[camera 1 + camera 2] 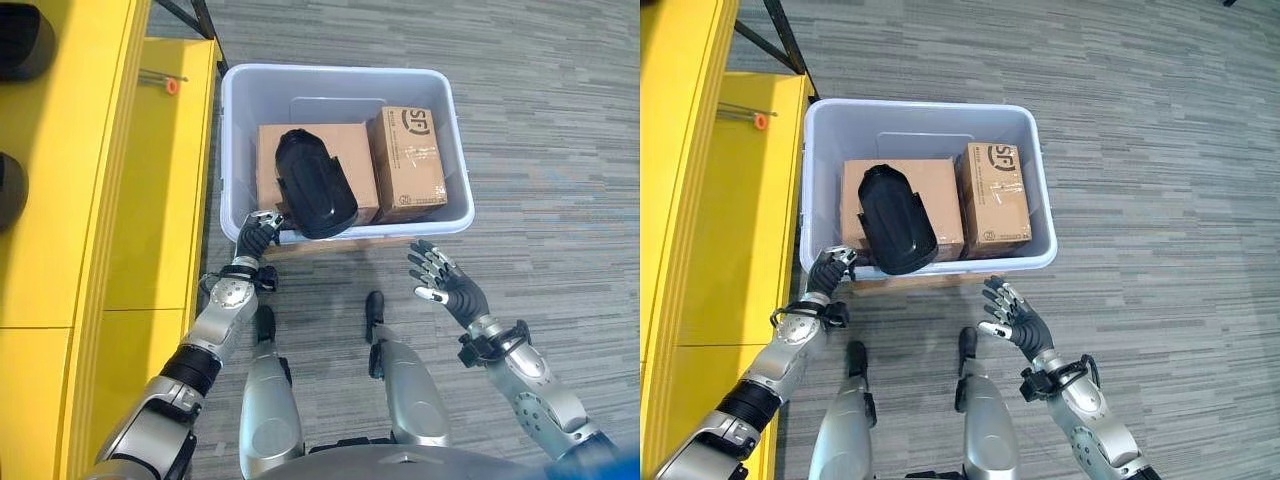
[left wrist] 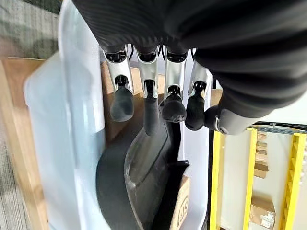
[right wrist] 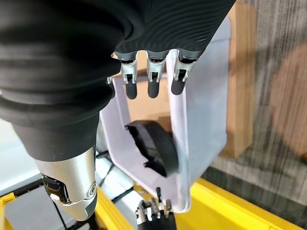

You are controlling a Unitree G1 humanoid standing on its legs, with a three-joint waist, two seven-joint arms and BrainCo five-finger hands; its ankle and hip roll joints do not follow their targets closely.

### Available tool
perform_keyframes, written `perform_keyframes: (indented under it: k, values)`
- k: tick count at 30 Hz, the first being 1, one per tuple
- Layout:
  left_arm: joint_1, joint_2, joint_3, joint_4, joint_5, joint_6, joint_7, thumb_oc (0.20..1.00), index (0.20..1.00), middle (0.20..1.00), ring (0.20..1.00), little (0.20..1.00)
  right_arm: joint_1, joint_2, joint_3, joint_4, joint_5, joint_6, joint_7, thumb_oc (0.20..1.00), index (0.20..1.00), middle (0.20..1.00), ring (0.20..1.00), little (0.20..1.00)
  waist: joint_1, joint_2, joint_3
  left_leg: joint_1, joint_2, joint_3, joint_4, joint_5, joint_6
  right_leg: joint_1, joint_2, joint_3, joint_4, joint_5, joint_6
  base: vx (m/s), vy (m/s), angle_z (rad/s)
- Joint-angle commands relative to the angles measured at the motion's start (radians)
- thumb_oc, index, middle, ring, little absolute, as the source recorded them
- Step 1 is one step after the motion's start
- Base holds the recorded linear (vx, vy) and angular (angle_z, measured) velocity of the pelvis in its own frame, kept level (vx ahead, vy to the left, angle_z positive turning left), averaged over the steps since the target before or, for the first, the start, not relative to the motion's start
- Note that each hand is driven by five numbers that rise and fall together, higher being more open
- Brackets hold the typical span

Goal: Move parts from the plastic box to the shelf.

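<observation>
I'm reaching for the black part (image 1: 315, 185) in the box (image 1: 440, 85): left hand (image 1: 258, 235) at its near rim, fingers loosely curled, empty; right hand (image 1: 440, 280) outside, fingers spread. Next, grasp it.

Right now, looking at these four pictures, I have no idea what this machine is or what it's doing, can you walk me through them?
This is a humanoid robot with two arms. Two pictures come from a camera on its head, looking down; the other two come from cameras on its wrists, looking along each hand.

On the floor before it stands a pale plastic box. Inside lie a black moulded part and two cardboard boxes: a flat one under the part and a smaller one beside it. A yellow shelf runs along the robot's left.

The left hand is at the box's near rim, its fingers relaxed by the black part's edge; I cannot tell whether they touch it. The right hand hovers open outside the box, holding nothing.
</observation>
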Motion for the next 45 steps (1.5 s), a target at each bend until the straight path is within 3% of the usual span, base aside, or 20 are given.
perform_keyframes:
  k: [1, 10, 11, 12, 13, 32, 45]
  values:
    - [-0.016, 0.015, 0.039, -0.035, 0.008, -0.06, -0.014, 0.2, 0.2, 0.2, 0.2, 0.2, -0.011, 0.015, -0.029, -0.059, -0.003, -0.031, 0.002, 1.0, 1.0, 1.0, 1.0, 1.0, -0.004, -0.014, -0.028, -0.009, 0.03, -0.022, 0.049, -0.031, 0.007, 0.05, -0.049, -0.012, 0.088, -0.062, 0.055, 0.0, 0.0, 0.0]
    - [-0.011, -0.004, 0.025, -0.081, -0.009, -0.061, -0.027, 0.2, 0.2, 0.2, 0.2, 0.2, -0.012, 0.018, -0.03, -0.057, -0.005, -0.028, -0.004, 1.0, 1.0, 1.0, 1.0, 1.0, -0.013, -0.004, -0.049, -0.011, 0.03, -0.019, 0.054, -0.033, 0.008, 0.049, -0.049, -0.006, 0.09, -0.065, 0.055, 0.0, 0.001, -0.02]
    - [-0.01, -0.004, 0.026, -0.113, -0.023, -0.066, -0.026, 0.837, 0.837, 0.837, 0.837, 0.837, -0.007, 0.019, -0.029, -0.059, -0.003, -0.028, -0.004, 1.0, 1.0, 1.0, 1.0, 1.0, -0.014, -0.002, -0.053, -0.011, 0.032, -0.02, 0.056, -0.034, 0.008, 0.049, -0.048, -0.003, 0.091, -0.066, 0.054, 0.0, 0.0, 0.0]
    - [-0.01, -0.004, 0.026, -0.114, -0.023, -0.066, -0.026, 0.837, 0.837, 0.837, 0.837, 0.837, -0.007, 0.019, -0.028, -0.059, -0.003, -0.028, -0.004, 1.0, 1.0, 1.0, 1.0, 1.0, -0.014, -0.002, -0.053, -0.011, 0.032, -0.02, 0.056, -0.034, 0.008, 0.049, -0.048, -0.003, 0.091, -0.066, 0.054, 0.0, 0.0, 0.0]
    - [-0.014, -0.007, 0.028, -0.134, -0.022, -0.07, -0.02, 1.0, 1.0, 1.0, 1.0, 1.0, -0.006, 0.017, -0.029, -0.055, -0.005, -0.029, -0.007, 1.0, 1.0, 1.0, 1.0, 1.0, -0.014, -0.002, -0.056, -0.011, 0.031, -0.02, 0.057, -0.034, 0.008, 0.049, -0.048, -0.002, 0.092, -0.067, 0.054, 0.0, 0.0, 0.0]
    - [-0.153, -0.123, 0.036, -0.128, -0.223, -0.142, 0.071, 1.0, 1.0, 1.0, 1.0, 1.0, -0.019, 0.016, 0.017, -0.069, 0.01, -0.042, -0.048, 1.0, 1.0, 1.0, 1.0, 1.0, -0.04, -0.001, -0.039, -0.016, 0.04, -0.004, 0.044, -0.015, 0.002, 0.022, -0.032, 0.015, 0.098, -0.067, 0.048, 0.0, -0.002, 0.0]
    - [-0.177, -0.121, 0.075, -0.056, -0.129, -0.141, 0.164, 1.0, 1.0, 1.0, 1.0, 1.0, -0.013, 0.006, 0.025, -0.073, 0.01, -0.051, -0.063, 1.0, 1.0, 1.0, 1.0, 1.0, -0.047, -0.005, -0.023, -0.03, 0.04, 0.001, 0.044, -0.011, 0.0, 0.005, -0.029, 0.018, 0.1, -0.063, 0.043, -0.01, -0.009, -0.04]
